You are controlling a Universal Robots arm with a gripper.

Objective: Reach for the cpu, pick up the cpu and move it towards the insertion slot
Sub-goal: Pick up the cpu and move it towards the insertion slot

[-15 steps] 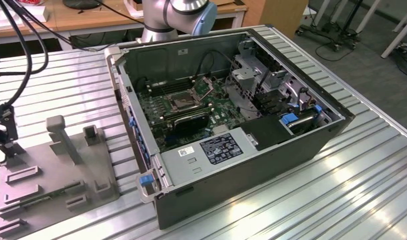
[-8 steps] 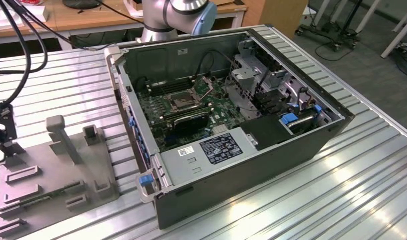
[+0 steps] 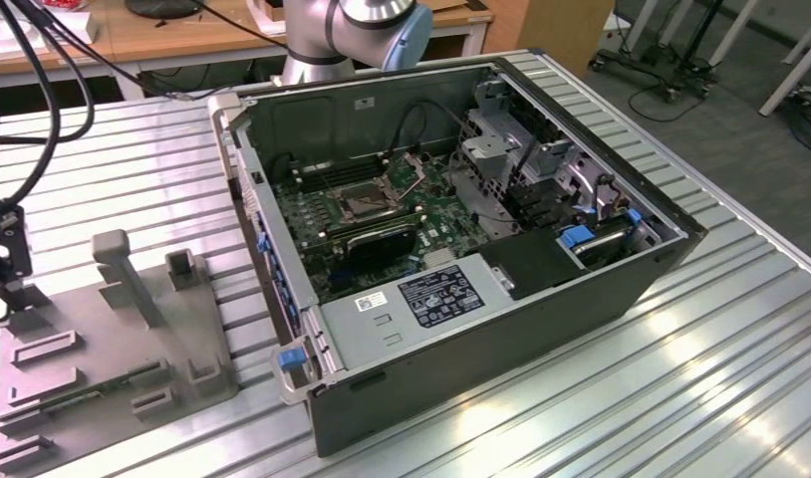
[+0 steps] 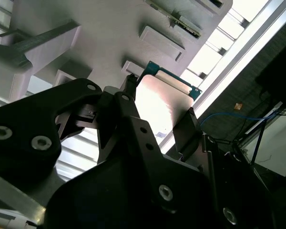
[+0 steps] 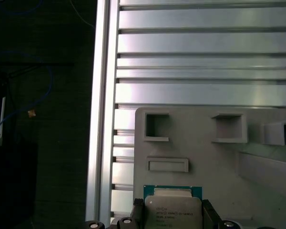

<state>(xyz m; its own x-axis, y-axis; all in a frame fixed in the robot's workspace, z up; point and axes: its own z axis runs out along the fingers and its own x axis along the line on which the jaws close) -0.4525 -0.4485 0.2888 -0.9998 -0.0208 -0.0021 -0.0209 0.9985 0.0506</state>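
The cpu, a silvery square chip on a green rim, sits between my gripper's two black fingers, which press on its opposite sides. In the second wrist view the cpu shows its pale face between the fingers of the gripper, just over the grey fixture block. The chip is clear of the block. In the exterior view my gripper stands at the far left over the block's left corner. The insertion slot lies on the motherboard inside the open computer case.
The open computer case lies on its side in the middle of the ribbed aluminium table. Upright posts rise from the fixture block. Black cables hang at the exterior view's left. The arm's base stands behind the case.
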